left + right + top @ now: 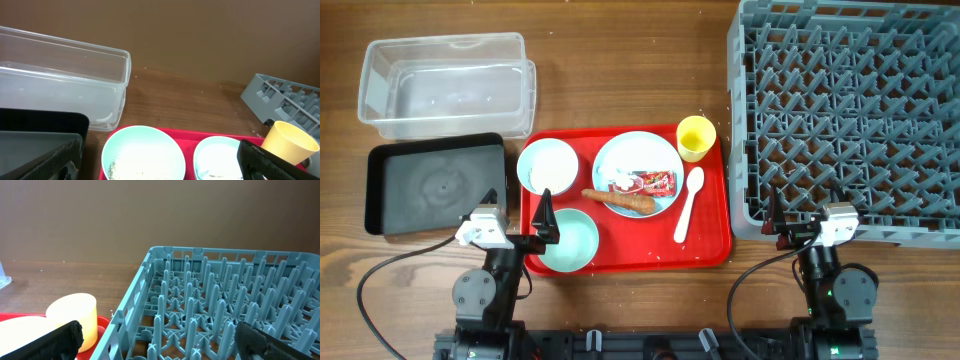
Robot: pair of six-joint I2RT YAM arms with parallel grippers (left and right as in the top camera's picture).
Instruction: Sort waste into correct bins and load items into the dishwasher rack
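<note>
On the red tray (710,240) lie a light-blue plate (620,160) with an orange carrot piece (620,200), a red wrapper (657,183) and a white paper scrap (622,184). Beside it are a pale blue bowl (548,165) with rice grains (125,167), a pale green bowl (572,242), a yellow cup (696,138) and a white spoon (688,205). The clear tub (440,85) and black tray (435,185) sit at the left, the grey rack (850,110) at the right. My left gripper (518,215) is open and empty by the green bowl. My right gripper (805,215) is open and empty at the rack's front edge.
The left wrist view shows the tub (65,75), the black tray (40,122), the rice bowl (142,150), the cup (290,142) and a rack corner (285,102). The right wrist view shows the rack (225,305) and the cup (75,315). Cables trail at the front edge.
</note>
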